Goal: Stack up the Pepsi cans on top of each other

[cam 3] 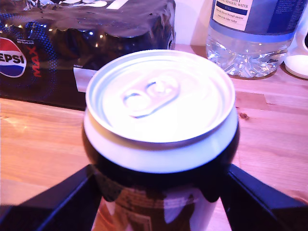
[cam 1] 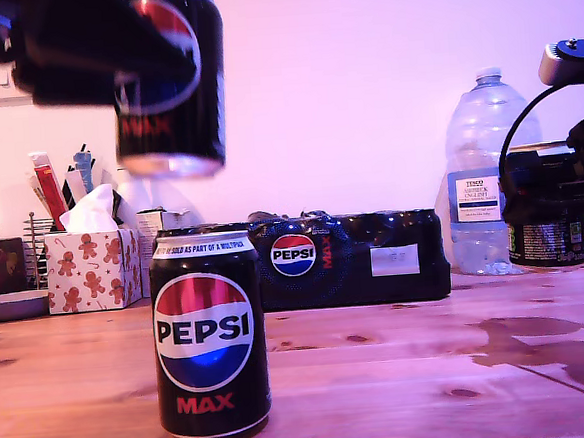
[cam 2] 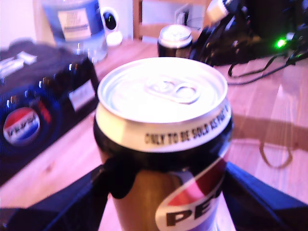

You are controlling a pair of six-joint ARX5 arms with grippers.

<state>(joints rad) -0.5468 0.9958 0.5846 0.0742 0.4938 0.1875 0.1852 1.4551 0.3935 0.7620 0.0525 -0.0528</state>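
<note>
Carrying everything: a wooden counter [cam 1: 403,372] with a dark patch [cam 1: 542,347] towards the exterior view's right.
Multipack: a dark shrink-wrapped Pepsi block [cam 1: 375,258] lies at the back of the counter, behind the standing can.
Water bottle: a big clear bottle [cam 1: 480,186] stands at the back on the exterior view's right, just beside the multipack.
Tissue box: a gingerbread-print box [cam 1: 93,271] sits at the back on the exterior view's left.
Standing can: one Pepsi Max can [cam 1: 209,335] is upright on the counter near the camera, logo forward, with nothing touching it.
Raised can: a second Pepsi Max can [cam 1: 167,82] hangs in the air above the standing can, slightly towards the exterior view's left, clear of its top and blurred.
Third can: another Pepsi Max can [cam 1: 547,236] is at the exterior view's right with its small-print side showing; I cannot tell whether it rests on the counter.
First pincer: my first pincer [cam 2: 163,202] pinches the raised can, one finger pressed to each side below the rim.
Second pincer: my second pincer [cam 3: 161,202] clamps the third can the same way, both fingers against its black body.
</note>
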